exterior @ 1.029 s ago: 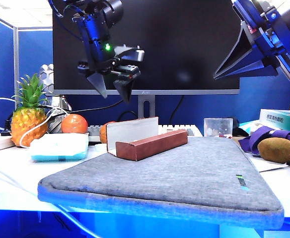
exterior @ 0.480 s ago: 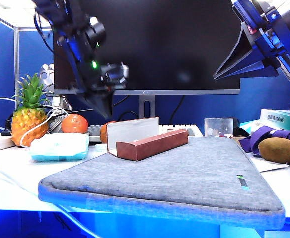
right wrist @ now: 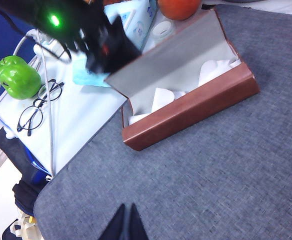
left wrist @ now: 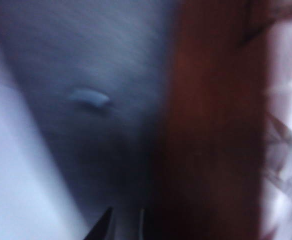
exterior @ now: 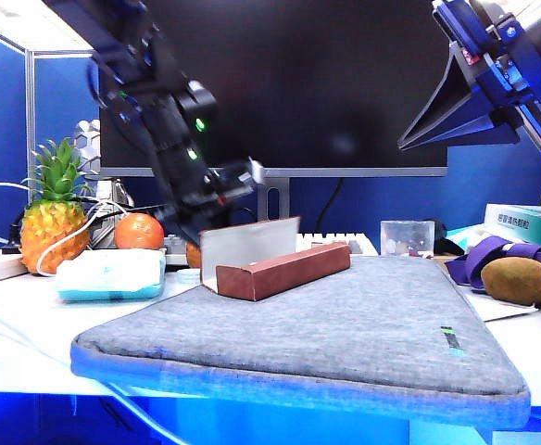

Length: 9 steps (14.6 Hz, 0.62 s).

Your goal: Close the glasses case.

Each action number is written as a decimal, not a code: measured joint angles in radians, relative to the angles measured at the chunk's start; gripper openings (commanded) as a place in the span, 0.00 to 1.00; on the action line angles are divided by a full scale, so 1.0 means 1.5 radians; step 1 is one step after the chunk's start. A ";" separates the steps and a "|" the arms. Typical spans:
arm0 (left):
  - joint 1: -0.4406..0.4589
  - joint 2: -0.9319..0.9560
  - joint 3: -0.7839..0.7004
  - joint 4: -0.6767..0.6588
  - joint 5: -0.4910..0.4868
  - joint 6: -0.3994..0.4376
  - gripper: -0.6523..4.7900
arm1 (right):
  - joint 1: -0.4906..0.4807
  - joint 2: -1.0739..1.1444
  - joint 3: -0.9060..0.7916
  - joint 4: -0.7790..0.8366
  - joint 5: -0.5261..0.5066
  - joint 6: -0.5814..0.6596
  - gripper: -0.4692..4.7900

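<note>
Nearest, grey laptop sleeve [exterior: 345, 324] on the desk [exterior: 11, 306], with a small tag [exterior: 451, 341] too tiny to read

Glasses case [exterior: 284, 269] on the sleeve's far part, just in front of the left jaws and well below the right jaws; flap lid [exterior: 247, 243] upright, pale lining facing forward, white cloth inside

Left jaws low behind the lid's back, close to it or touching it; nearly shut

Likely trouble from here:
- a push too low on the lid, sliding the light case across the fabric instead of folding the flap down
- a push off-centre, spinning the case
- cloth caught under the flap's edge, leaving a gap

Right jaws pressed together, empty, high above the sleeve and well apart from the case, so no bracing from that side

Beyond the right jaws, teal box [exterior: 530, 222] with printed characters, too small to read; no other legible writing anywhere
</note>
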 measured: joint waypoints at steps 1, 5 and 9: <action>-0.011 -0.001 0.000 -0.009 0.031 0.000 0.27 | 0.000 0.000 0.000 0.000 0.002 0.000 0.08; -0.076 -0.015 0.001 -0.006 0.063 0.000 0.27 | 0.000 0.014 0.000 0.012 0.010 -0.003 0.08; -0.113 -0.020 0.026 -0.022 -0.019 0.018 0.29 | -0.001 0.030 0.000 0.023 0.005 -0.012 0.08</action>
